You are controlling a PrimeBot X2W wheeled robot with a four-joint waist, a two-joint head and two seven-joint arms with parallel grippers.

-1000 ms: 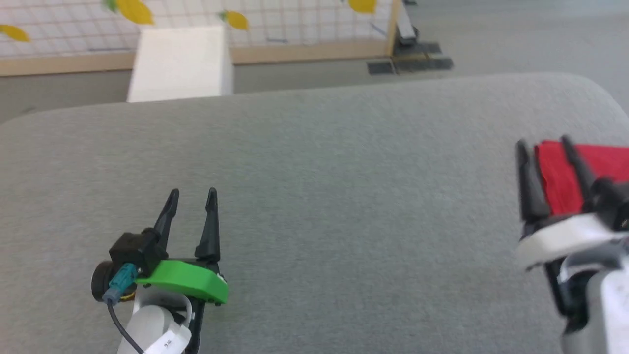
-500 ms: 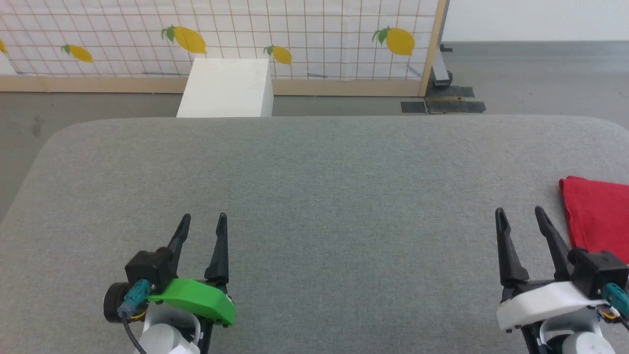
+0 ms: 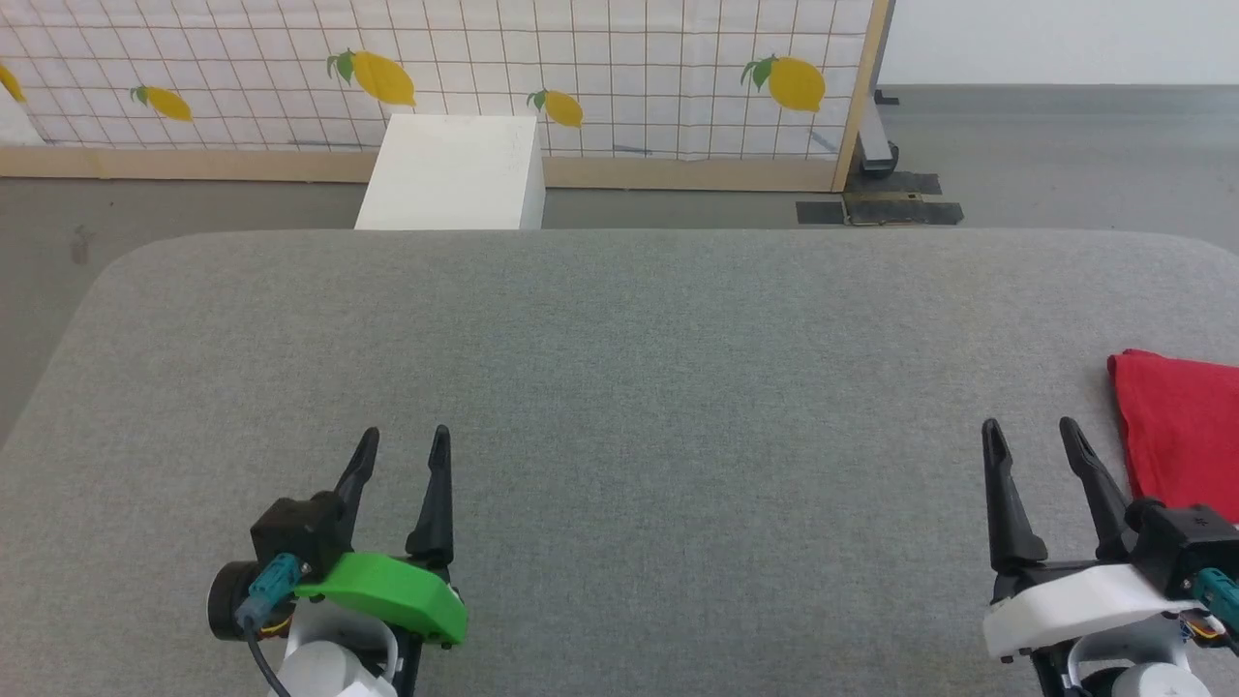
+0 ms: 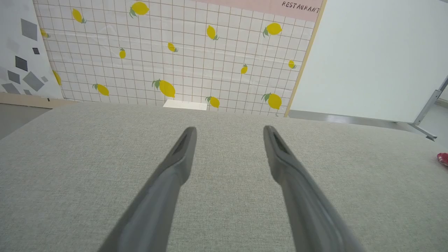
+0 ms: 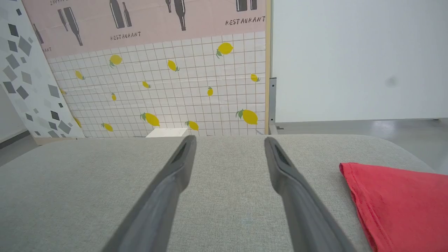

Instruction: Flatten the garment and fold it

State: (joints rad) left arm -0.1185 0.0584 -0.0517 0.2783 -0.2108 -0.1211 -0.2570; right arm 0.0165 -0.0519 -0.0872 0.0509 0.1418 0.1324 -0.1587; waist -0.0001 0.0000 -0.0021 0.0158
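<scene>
The red garment [image 3: 1183,426] lies at the right edge of the grey table [image 3: 619,387], partly cut off by the head view; I see plain red cloth, with no lettering or sleeves showing. The right wrist view has the garment [image 5: 399,199] flat, just right of my fingers. My right gripper [image 3: 1031,436] is open, a little left of the cloth and not touching it. My left gripper [image 3: 405,440] is open at the lower left, far from the cloth, nothing between its fingers. A red scrap of the garment [image 4: 443,159] peeks in at the left wrist view's right edge.
A white box [image 3: 453,174] stands on the floor beyond the table's far edge. Behind it is a lemon-print tiled panel [image 3: 581,68] with a wooden frame. Grey floor [image 3: 1065,155] lies to the back right.
The head camera swung from the right back to the centre and steadied, so both grippers show now. The grippers stay open; the garment lies where it was.
</scene>
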